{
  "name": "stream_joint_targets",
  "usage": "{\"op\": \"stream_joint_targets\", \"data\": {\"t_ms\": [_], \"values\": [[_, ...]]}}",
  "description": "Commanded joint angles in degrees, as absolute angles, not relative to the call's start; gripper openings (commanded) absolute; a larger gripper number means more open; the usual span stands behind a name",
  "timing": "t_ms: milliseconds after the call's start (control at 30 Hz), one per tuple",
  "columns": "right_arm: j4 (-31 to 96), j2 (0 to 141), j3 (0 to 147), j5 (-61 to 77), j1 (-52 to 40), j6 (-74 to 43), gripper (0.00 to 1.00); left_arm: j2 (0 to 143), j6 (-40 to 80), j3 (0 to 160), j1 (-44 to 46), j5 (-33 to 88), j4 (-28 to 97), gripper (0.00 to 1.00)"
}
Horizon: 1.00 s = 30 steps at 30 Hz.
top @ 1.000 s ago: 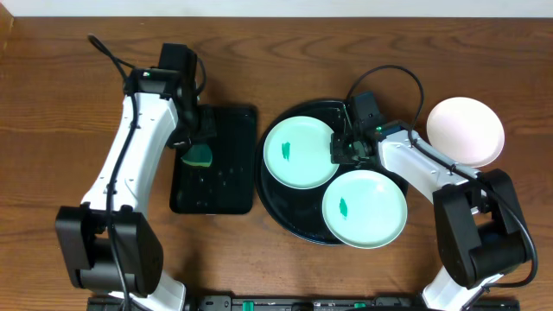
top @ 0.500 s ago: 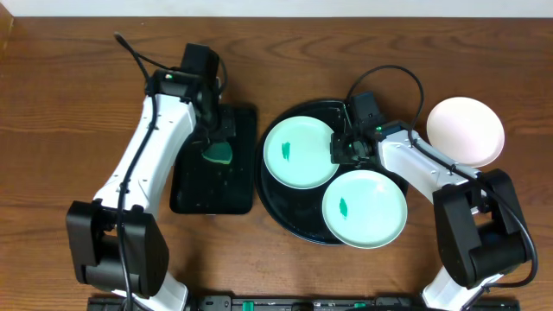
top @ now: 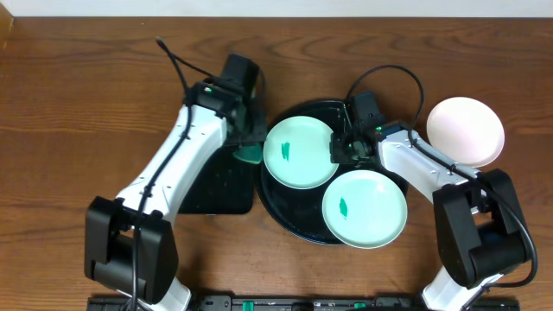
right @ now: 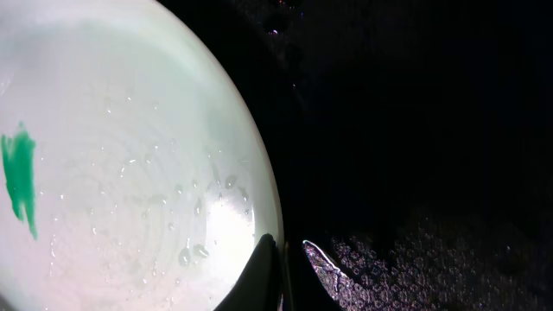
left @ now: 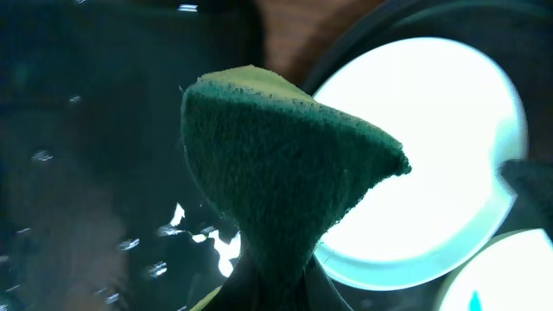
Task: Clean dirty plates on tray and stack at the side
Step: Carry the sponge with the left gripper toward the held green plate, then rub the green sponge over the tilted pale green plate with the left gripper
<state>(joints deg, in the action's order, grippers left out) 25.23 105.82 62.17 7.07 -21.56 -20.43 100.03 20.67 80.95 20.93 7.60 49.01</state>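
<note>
Left gripper point(top: 248, 143), tight on sponge point(left: 276, 173), now at plate point(top: 298, 153)'s left edge; right gripper point(top: 339, 149) tight on its right rim.

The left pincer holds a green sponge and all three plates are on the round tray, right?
Not quite. The left pincer does hold the sponge, but only the two green plates sit on the round tray. The white plate lies on the table beside it, as the overhead view shows.
</note>
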Motion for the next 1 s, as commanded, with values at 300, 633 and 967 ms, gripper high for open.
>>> {"op": "stream_joint_targets", "data": {"t_ms": [300, 633, 967], "values": [[25.3, 106.8, 62.1, 8.0, -21.8, -21.0, 0.01, 103.6, 25.5, 80.8, 29.3, 7.9, 41.6, 0.07], [25.7, 106.8, 62.1, 12.7, -21.8, -21.0, 0.01, 108.0, 25.4, 80.8, 29.3, 4.1, 40.8, 0.07], [25.7, 106.8, 62.1, 12.3, -21.8, -21.0, 0.01, 108.4, 25.5, 80.8, 29.3, 2.3, 41.3, 0.07]]}}
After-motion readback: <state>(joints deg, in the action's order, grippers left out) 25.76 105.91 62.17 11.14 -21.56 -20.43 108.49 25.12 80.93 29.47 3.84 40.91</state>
